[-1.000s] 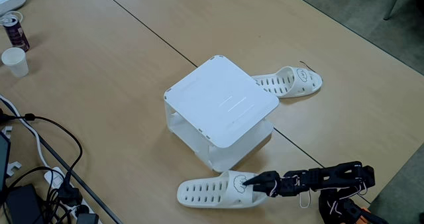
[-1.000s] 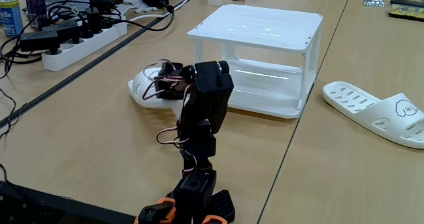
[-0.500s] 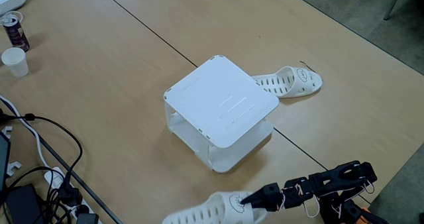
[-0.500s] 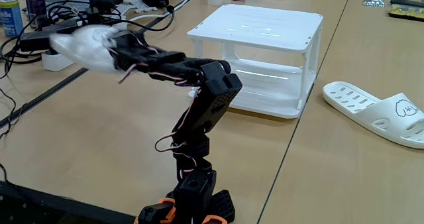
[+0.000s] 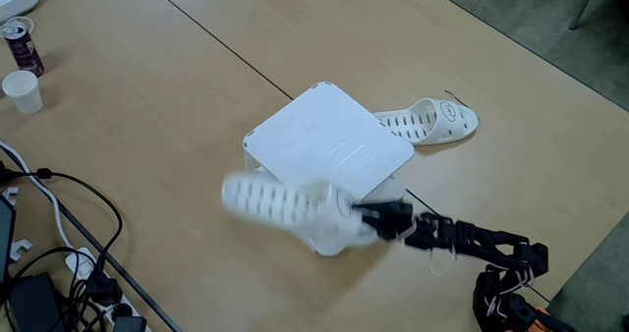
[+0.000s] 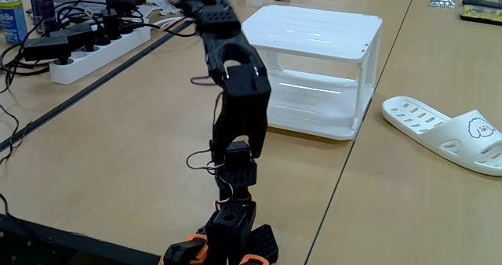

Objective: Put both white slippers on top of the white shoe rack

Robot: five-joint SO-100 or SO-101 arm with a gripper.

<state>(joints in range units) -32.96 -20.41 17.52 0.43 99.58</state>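
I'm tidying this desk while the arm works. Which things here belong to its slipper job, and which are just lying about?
Belongs to the job:
- white plastic boxy shoe rack
- white rubber slipper lying on the table
- blurred white slipper held in the claw, raised beside the rack

Lying about:
- small white paper cup
- dark drink can
- white power strip with black cables

2 white slippers, 1 white shoe rack, 1 paper cup, several cans
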